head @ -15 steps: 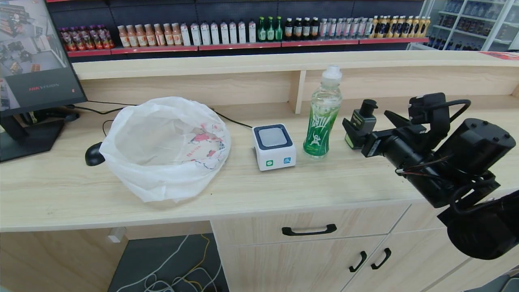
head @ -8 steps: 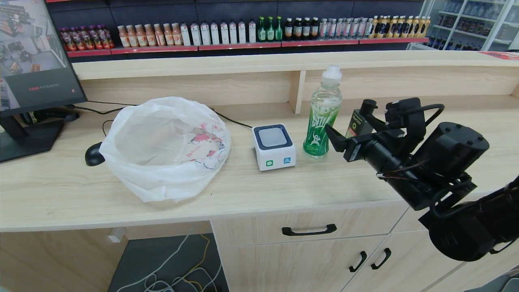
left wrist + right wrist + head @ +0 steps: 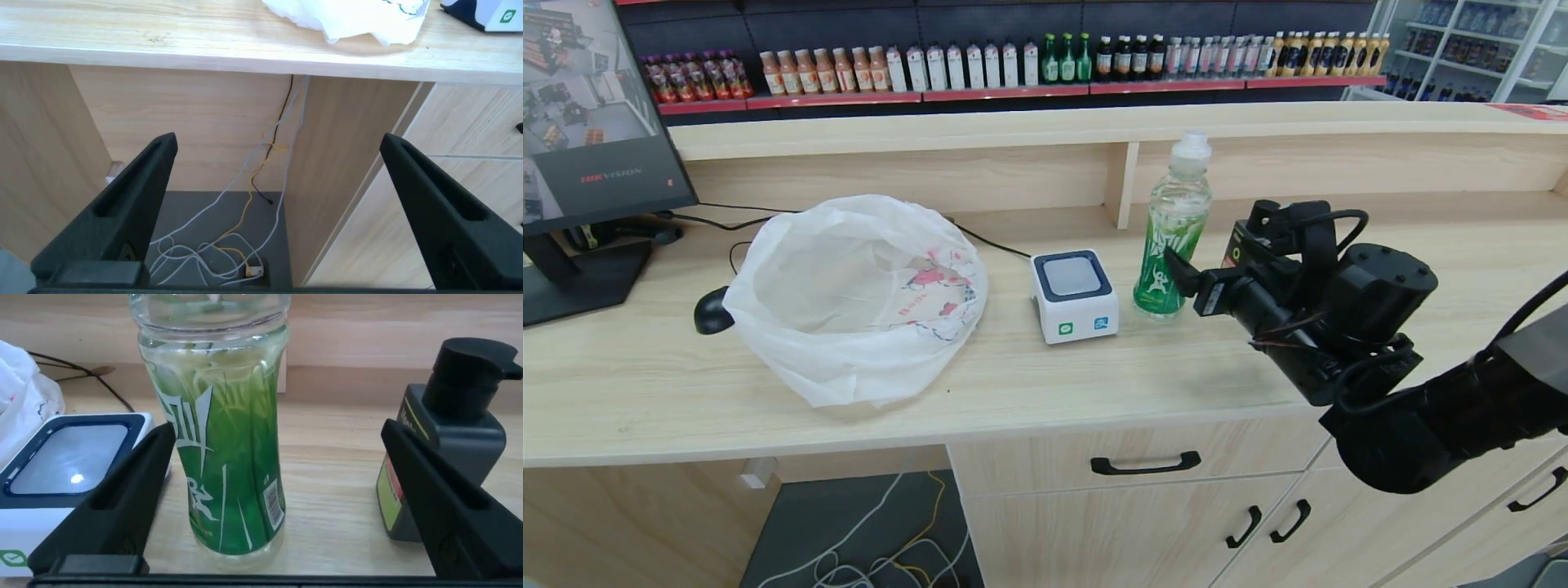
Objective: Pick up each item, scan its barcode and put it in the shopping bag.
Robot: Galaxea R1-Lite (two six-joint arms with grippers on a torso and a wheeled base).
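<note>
The bottle (image 3: 1174, 237) – clear with a green label and a white cap – stands upright on the tabletop (image 3: 1094, 367), just beside the scanner (image 3: 1074, 294) on the robot's right. In the right wrist view the bottle (image 3: 221, 449) stands in the gap between the right jaws, nearer one finger than the other. These jaws are spread wide and hold nothing; whether a fingertip touches the bottle cannot be told. In the head view one dark finger (image 3: 1178, 269) crosses the bottle's lower part.

A dark pump bottle (image 3: 445, 449) stands upright on the far side of the bottle from the scanner (image 3: 65, 465), apart from it, and is partly hidden behind the right arm in the head view.

The white bag (image 3: 858, 298) lies open on the tabletop, on the scanner's other side, its mouth facing up. Past it sit a black mouse (image 3: 712, 312) and a monitor (image 3: 588, 122).

The left jaws are wide apart and hold nothing – they hang below the tabletop's edge, facing an open recess with loose cables (image 3: 245, 237) on the floor. A fold of the bag (image 3: 351, 16) shows above.
</note>
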